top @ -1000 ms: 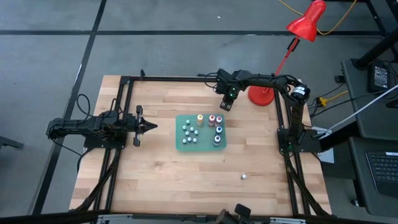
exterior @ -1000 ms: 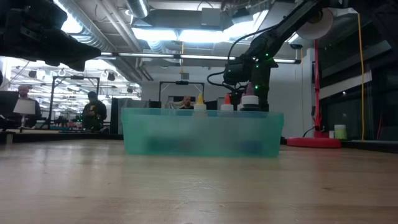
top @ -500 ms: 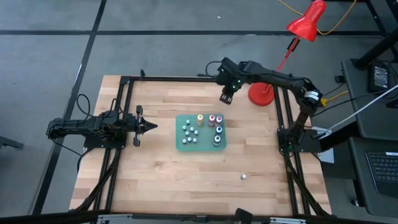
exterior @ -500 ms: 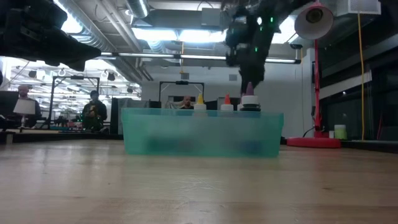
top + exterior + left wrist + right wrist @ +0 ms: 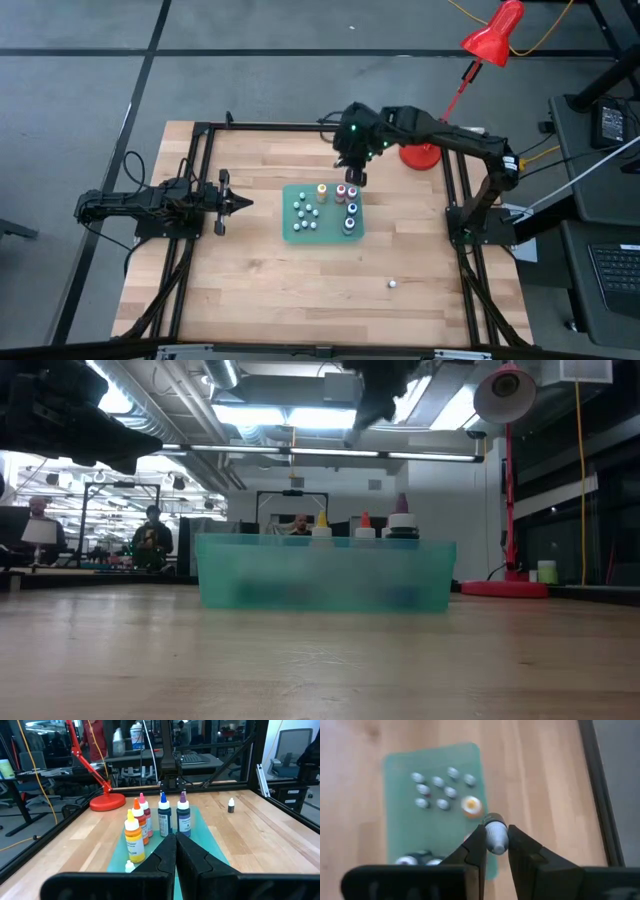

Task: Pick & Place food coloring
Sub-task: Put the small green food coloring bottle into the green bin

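**Right gripper over the bin w/ a bottle pinched**

Right gripper (image 5: pixel 495 840) is clamped on one small food coloring bottle (image 5: pixel 495 834), whitish cap showing between the fingers, held up in the air above the far edge of the green bin (image 5: pixel 296 228). In the high view the gripper (image 5: pixel 354 176) sits just past the row of taller bottles (image 5: pixel 346 192) at that end. Rest of the set stands in the bin: a cluster of whitish caps (image 5: pixel 305 210) plus an orange-topped one (image 5: pixel 322 189). One stray bottle (image 5: pixel 393 283) is alone on the table (image 5: pixel 250 290), well apart from the bin, near the front. Left gripper (image 5: pixel 238 203) waits at the bin's left side, fingers pressed together, holding nothing.

Risks, as I judge them:
- Grip is on the cap end only, so the bottle could swing or slip out if the arm moves fast.
- Bottles in the bin are packed close; coming down off-centre could knock a neighbour over, esp. the tall ones.
- Releasing too high = bottle tips over in the bin.
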Controlling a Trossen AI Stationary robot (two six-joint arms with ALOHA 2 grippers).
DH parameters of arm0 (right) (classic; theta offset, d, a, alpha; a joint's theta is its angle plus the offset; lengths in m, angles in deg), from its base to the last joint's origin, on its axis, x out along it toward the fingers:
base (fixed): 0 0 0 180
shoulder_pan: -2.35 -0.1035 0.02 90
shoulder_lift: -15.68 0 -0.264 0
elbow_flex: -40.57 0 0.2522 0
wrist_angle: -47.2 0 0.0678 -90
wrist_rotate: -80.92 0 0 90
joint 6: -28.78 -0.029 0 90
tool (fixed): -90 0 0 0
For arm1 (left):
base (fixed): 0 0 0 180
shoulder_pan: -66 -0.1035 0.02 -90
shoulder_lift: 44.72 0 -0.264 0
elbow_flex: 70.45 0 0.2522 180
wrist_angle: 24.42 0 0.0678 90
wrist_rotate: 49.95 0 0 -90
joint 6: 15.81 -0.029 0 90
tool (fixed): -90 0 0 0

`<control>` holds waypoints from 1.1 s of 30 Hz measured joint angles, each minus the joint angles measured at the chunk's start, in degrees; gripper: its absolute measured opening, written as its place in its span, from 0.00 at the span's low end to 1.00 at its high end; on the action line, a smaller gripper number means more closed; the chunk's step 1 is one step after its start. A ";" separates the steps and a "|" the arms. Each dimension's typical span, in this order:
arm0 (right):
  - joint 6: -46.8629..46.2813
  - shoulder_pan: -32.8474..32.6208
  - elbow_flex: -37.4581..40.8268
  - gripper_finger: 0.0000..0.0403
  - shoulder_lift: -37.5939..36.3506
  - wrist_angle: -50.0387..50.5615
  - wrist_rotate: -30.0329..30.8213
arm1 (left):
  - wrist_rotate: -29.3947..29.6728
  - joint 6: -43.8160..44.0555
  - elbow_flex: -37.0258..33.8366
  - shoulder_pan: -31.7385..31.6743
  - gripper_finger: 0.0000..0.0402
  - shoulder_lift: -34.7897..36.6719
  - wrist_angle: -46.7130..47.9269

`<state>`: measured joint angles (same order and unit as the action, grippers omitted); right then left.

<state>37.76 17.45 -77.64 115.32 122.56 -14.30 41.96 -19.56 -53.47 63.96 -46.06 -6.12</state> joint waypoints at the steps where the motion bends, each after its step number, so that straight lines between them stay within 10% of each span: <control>1: -0.75 -1.34 -0.52 0.16 0.00 -0.06 0.74 | 0.00 0.00 0.00 0.00 0.01 0.00 0.00; 14: -8.60 -14.80 3.21 0.16 1.07 -2.12 3.69 | 0.00 0.00 0.00 0.00 0.01 0.00 0.00; 33: -17.86 -17.60 8.40 0.16 16.84 -10.84 3.68 | 0.00 0.00 0.00 -0.01 0.01 0.00 0.00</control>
<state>19.90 -0.15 -69.24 132.15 111.72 -10.62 41.96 -19.56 -53.47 63.95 -46.06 -6.12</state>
